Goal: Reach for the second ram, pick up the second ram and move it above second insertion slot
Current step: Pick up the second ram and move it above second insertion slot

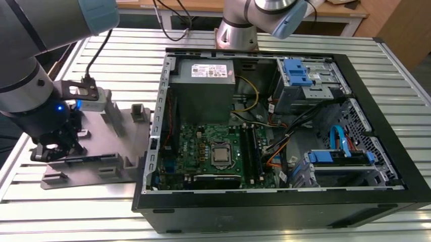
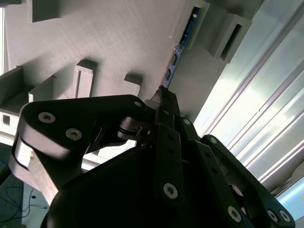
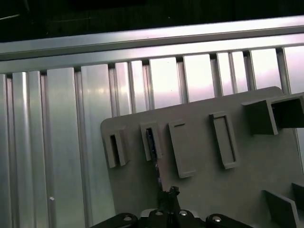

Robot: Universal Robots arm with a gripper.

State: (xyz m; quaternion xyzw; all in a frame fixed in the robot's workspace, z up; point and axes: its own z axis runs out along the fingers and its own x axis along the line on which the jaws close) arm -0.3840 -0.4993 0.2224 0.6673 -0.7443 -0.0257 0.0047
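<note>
While standing edgewise, second ram (image 2: 174, 58) lies level.

From my console the surface (image 1: 404, 75) reads as ribbed bare aluminium, brushed and bright with glare. The fixture plate (image 3: 199, 190) on it is matt grey plastic, with a fine layered grain in the second wrist view. The jaws are smooth satin black, studded with shiny metal screw heads. The second ram (image 2: 174, 57) shows a glossy blue-green board edge. I see the computer case (image 1: 269, 217) as matt black painted metal, its power supply (image 1: 202, 85) as dull bare sheet metal, and its latches (image 1: 296, 70) as glossy blue plastic.
</note>
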